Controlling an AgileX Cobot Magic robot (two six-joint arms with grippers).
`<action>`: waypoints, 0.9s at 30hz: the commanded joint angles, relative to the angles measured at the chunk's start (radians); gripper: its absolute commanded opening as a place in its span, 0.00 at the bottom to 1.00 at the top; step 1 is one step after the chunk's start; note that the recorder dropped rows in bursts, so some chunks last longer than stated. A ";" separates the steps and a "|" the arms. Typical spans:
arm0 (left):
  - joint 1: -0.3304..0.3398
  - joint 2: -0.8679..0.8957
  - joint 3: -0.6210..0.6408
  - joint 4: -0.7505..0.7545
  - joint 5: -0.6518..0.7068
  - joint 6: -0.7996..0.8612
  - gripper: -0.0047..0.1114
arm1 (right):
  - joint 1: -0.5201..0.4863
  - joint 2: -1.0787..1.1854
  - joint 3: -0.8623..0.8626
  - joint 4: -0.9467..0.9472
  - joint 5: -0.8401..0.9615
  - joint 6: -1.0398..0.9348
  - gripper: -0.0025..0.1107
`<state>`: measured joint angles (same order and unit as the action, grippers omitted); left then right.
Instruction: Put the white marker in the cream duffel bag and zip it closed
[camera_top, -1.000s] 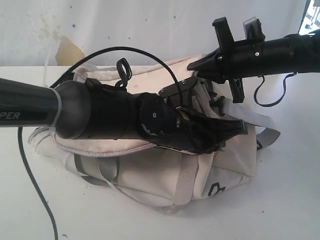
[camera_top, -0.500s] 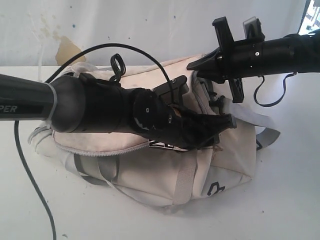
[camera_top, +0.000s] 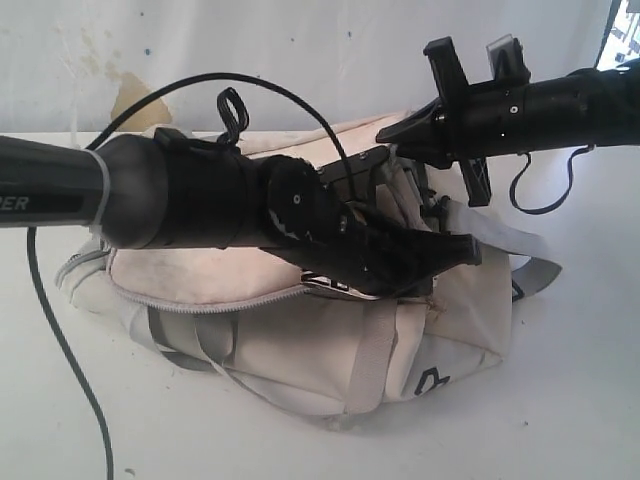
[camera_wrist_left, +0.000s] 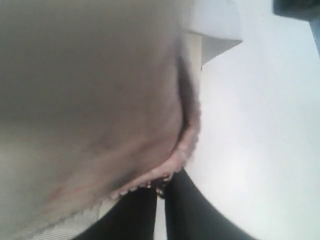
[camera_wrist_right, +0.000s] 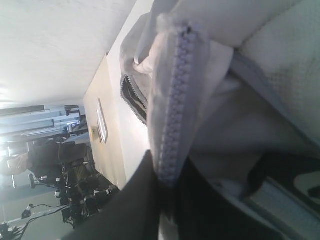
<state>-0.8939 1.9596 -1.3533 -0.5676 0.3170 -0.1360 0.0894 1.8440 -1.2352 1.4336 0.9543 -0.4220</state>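
The cream duffel bag (camera_top: 300, 350) lies on its side mid-table, its grey zipper line (camera_top: 200, 302) running along the front. My left gripper (camera_top: 468, 250) reaches across the bag to its right end. In the left wrist view its fingers (camera_wrist_left: 190, 215) are pinched on a small metal zipper pull (camera_wrist_left: 161, 190) at the bag's toothed edge (camera_wrist_left: 187, 145). My right gripper (camera_top: 385, 132) sits at the bag's upper back. There it is shut on a fold of fabric carrying grey zipper tape (camera_wrist_right: 175, 100). The white marker is hidden or out of view.
A black cable (camera_top: 60, 330) loops from the left arm down across the white table (camera_top: 570, 400). A grey strap (camera_top: 535, 275) sticks out of the bag's right end. The stained wall (camera_top: 130, 100) stands close behind.
My left arm has lifted and turned a little over the bag, with its gripper shifting slightly left at the bag's right end. The right arm has stayed put.
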 joint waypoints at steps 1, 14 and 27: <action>0.002 -0.027 -0.050 -0.037 0.153 0.093 0.04 | -0.003 -0.018 -0.011 0.002 -0.010 -0.010 0.02; 0.060 -0.029 -0.057 0.069 0.505 0.379 0.04 | -0.003 -0.018 -0.011 -0.026 -0.029 -0.010 0.02; 0.104 -0.172 -0.057 0.169 0.892 0.577 0.04 | -0.014 -0.018 -0.011 -0.148 -0.092 0.026 0.02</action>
<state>-0.7848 1.8117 -1.4121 -0.3809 1.0823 0.3868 0.0911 1.8393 -1.2352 1.2515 0.9551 -0.4049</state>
